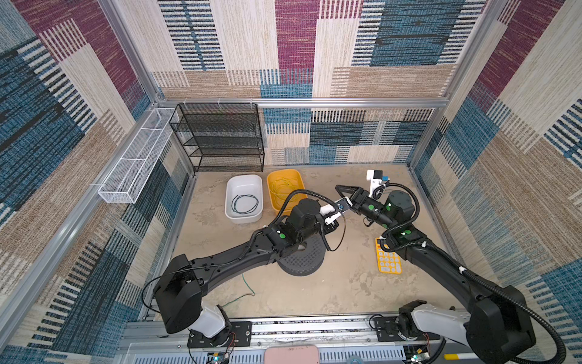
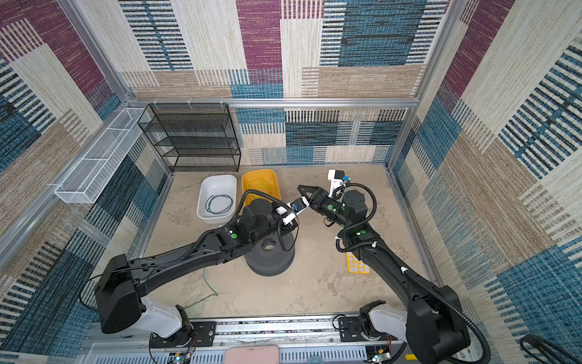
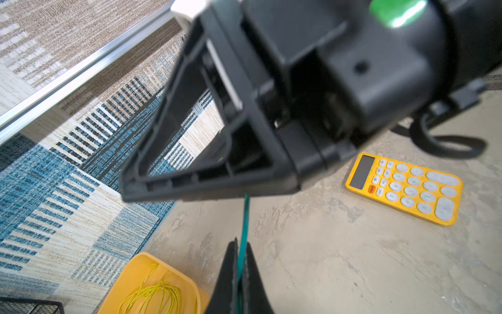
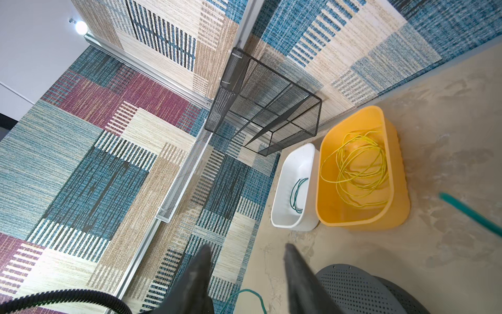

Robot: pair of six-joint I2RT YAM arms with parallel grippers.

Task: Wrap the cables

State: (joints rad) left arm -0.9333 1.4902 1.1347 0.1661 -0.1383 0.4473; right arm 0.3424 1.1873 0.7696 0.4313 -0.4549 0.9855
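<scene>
Three string-thin cables: teal cable (image 3: pixel 243 217), clamped taut in the left end effector (image 3: pixel 240 251), tail trailing across the tabletop (image 1: pixel 346 283); yellow cable (image 4: pixel 355 174), loosely coiled in yellow bin (image 4: pixel 361 223); dark cable (image 4: pixel 294 198), coiled in white bin (image 4: pixel 295 226). The right end effector (image 4: pixel 247 247) has jaws apart, empty.

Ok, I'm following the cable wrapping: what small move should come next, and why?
Probably the right tool reaches down the teal-green cable and grips it lower. The left tool is shut on that cable, the right stands open and empty, and much of the cable lies loose on the table.
</scene>
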